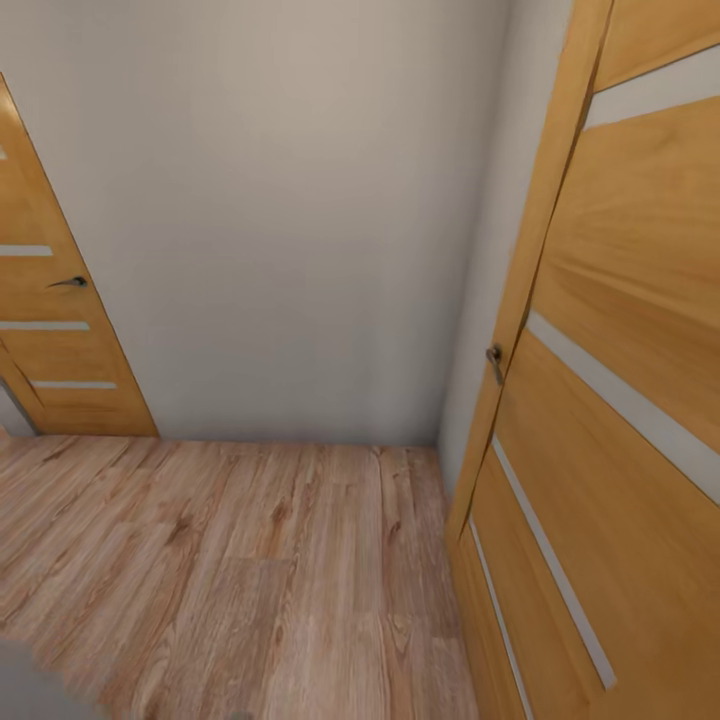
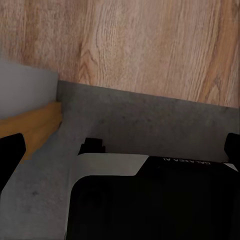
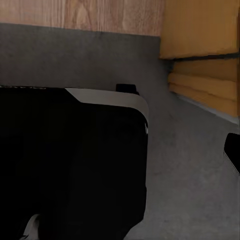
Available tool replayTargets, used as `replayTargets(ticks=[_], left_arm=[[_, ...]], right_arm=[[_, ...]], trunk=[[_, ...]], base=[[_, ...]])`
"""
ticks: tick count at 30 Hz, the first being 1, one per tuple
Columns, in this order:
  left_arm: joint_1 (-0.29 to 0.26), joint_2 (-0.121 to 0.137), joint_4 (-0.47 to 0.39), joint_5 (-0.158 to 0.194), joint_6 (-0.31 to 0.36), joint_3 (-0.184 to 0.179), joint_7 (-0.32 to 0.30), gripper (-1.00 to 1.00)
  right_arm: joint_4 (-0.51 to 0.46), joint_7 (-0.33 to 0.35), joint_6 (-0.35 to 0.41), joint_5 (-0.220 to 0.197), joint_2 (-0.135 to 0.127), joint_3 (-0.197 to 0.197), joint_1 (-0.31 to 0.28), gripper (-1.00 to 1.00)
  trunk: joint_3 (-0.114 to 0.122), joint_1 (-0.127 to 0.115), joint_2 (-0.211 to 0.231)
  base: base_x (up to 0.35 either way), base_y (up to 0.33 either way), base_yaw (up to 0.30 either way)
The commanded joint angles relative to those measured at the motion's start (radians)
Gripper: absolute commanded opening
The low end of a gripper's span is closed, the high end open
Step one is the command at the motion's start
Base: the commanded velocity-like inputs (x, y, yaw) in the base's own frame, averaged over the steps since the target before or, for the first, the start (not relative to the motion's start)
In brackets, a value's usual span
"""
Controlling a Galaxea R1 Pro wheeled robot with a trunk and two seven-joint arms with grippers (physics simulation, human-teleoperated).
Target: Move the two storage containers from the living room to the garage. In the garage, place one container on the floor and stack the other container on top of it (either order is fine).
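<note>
So we're at a doorway: light wood plank floor (image 1: 230, 560) ahead, orange slatted wooden door (image 1: 610, 400) alongside, dark grey concrete floor (image 2: 150, 120) under the base. No orange-red bins anywhere, so judging by that, hauling and stacking remain. Both pincers are open and empty.

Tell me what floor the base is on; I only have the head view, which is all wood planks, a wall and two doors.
Observer: Grey concrete floor. The base sits over it, just short of the seam with the planks.
Operator: Is the left gripper holding anything?
Observer: No. The left gripper has its fingers wide apart, with nothing gripped between them.
Operator: Anything close on the right?
Observer: A wooden door, its lower edge beside the base above the concrete.
</note>
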Motion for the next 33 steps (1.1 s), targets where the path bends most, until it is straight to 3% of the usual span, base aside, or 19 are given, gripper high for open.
replayTargets(ticks=[1,20,33], left_arm=[[-0.001,0.000,0.000,0.010,0.002,0.000,-0.004,1.00],[0.000,0.000,0.000,0.010,0.002,0.000,-0.004,1.00],[0.000,0.000,0.000,0.010,0.003,0.000,-0.004,1.00]], right_arm=[[0.003,-0.001,-0.004,-0.008,0.001,0.008,-0.001,1.00],[0.003,-0.001,-0.004,-0.008,0.002,0.008,-0.001,1.00],[0.003,-0.001,-0.004,-0.006,0.003,0.008,0.000,1.00]], trunk=[[-0.002,0.001,-0.001],[-0.002,0.001,-0.001],[-0.002,0.001,-0.001]], base=[[0.321,0.000,0.000],[0.276,0.000,0.000],[0.042,0.000,0.000]])
